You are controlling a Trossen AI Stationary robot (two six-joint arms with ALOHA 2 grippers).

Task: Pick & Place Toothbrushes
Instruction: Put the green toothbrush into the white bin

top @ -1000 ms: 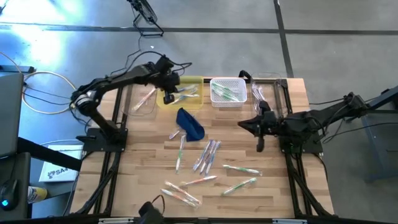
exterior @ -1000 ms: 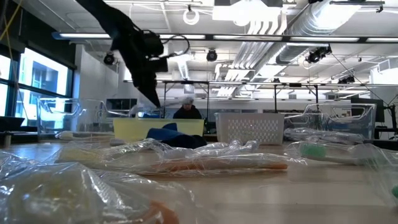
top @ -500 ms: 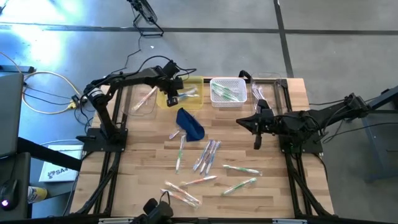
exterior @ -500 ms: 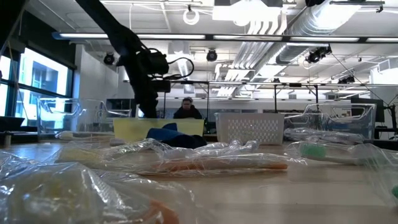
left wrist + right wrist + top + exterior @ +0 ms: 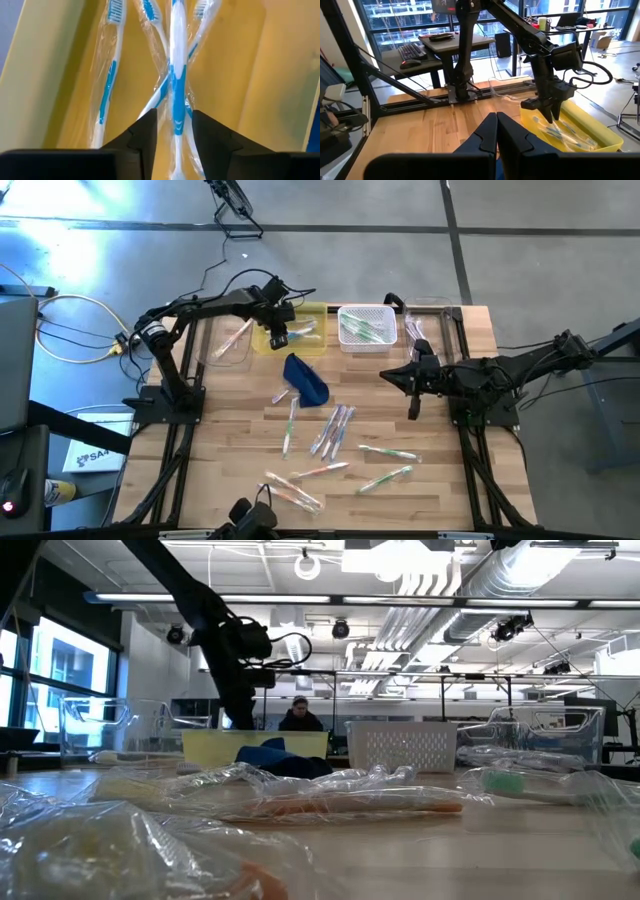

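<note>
The left gripper (image 5: 172, 132) stood inside the yellow bin (image 5: 318, 310) at the far edge of the table, its two dark fingers (image 5: 145, 132) parted with a narrow gap. A blue-and-white toothbrush (image 5: 177, 80) in clear wrapping lay in line with that gap, its handle running between the fingertips; whether the pads touched it could not be told. Two or three more wrapped blue toothbrushes (image 5: 109, 75) lay beside and crossed beneath it on the bin floor. From above, the left gripper (image 5: 277, 337) sat over the near left part of the bin.

The right gripper (image 5: 496, 131) hung over the right side of the table, clear of all items, its fingers pressed together and holding nothing. In the high view it (image 5: 413, 406) pointed left toward the middle of the table.

On the wooden table (image 5: 440, 490), loose wrapped toothbrushes (image 5: 334, 430) lay scattered across the near and middle area, some in a small cluster and others single. A dark blue pouch (image 5: 306, 378) lay just near of the yellow bin. A white basket (image 5: 366, 328) beside the bin held green-accented toothbrushes. Clear containers stood at either end of the row, the left one (image 5: 232, 340) holding a pink-accented brush.

Beyond the table, a person (image 5: 300, 716) sat in an open workspace with exposed ceiling ducts and strip lights.
</note>
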